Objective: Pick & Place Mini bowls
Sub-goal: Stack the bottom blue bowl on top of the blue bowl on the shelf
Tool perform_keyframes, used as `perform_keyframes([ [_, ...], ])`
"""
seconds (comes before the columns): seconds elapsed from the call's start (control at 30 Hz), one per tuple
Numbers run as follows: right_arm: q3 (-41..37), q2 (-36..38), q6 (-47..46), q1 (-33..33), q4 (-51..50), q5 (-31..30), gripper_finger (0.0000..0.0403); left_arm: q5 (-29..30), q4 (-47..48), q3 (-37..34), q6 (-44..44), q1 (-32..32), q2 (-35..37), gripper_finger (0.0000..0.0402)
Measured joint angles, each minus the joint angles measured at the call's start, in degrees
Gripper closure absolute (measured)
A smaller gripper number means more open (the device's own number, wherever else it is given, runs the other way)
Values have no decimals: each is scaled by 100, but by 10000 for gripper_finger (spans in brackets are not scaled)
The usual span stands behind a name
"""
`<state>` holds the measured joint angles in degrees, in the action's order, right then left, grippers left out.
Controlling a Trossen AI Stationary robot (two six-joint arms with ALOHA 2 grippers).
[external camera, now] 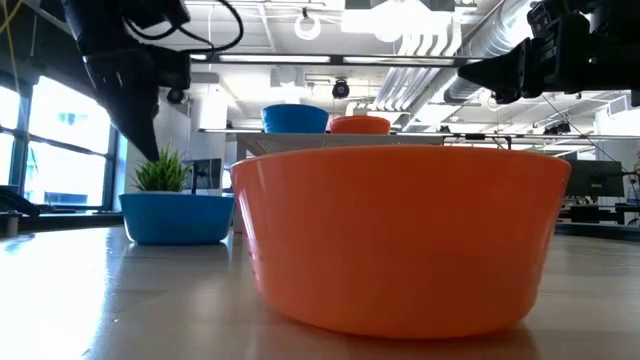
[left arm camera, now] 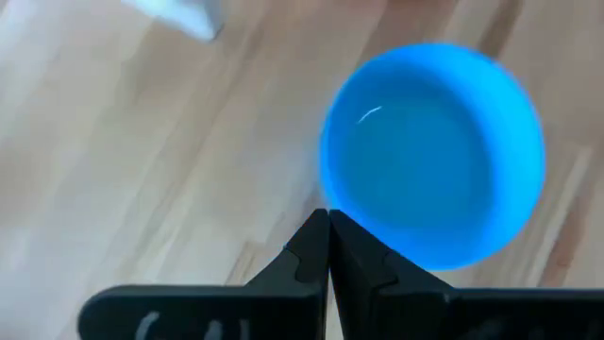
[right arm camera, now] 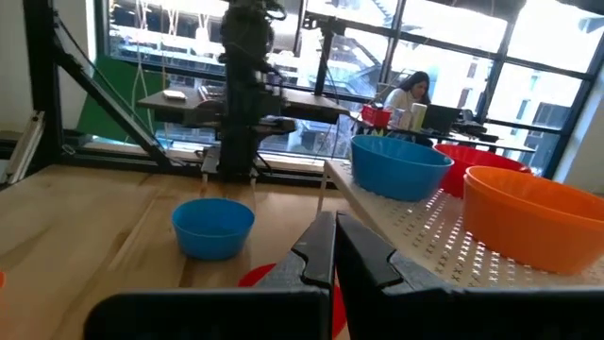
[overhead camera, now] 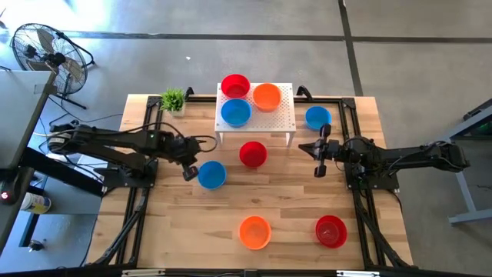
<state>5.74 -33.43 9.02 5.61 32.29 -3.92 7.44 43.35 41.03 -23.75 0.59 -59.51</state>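
Three mini bowls stand on the white perforated stand (overhead camera: 277, 115): red (overhead camera: 235, 85), orange (overhead camera: 267, 97) and blue (overhead camera: 235, 113). Several more rest on their bases on the table: blue (overhead camera: 211, 174), red (overhead camera: 252, 154), blue (overhead camera: 317, 117), orange (overhead camera: 254, 231) and red (overhead camera: 330, 231). My left gripper (overhead camera: 189, 171) is shut, just left of the blue bowl (left arm camera: 434, 156) and above its rim (external camera: 178, 215), with nothing held. My right gripper (overhead camera: 319, 160) is shut and level, to the right of the middle red bowl, its fingers (right arm camera: 333, 227) holding nothing.
A small green plant (overhead camera: 174, 99) stands at the far left corner beside the stand. A black frame (overhead camera: 350, 115) runs along the table's sides. Bare wood lies between the middle bowls and the two near bowls. A person (right arm camera: 408, 94) sits in the room beyond.
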Motion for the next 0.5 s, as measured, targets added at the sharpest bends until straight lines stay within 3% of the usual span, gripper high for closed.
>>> perform_keyframes([
  [0.13, 0, 0, 10, 1, 10, -182, 403, -534, -724, -62, 156, -315, -95, 399],
  [0.3, 0, 2, 37, 0, -5, -422, 403, -642, -1095, -58, 176, -747, -472, 395],
  [0.5, 0, 0, 44, 1, -35, -473, 403, -547, -1301, -61, 74, -1026, -1076, 336],
])
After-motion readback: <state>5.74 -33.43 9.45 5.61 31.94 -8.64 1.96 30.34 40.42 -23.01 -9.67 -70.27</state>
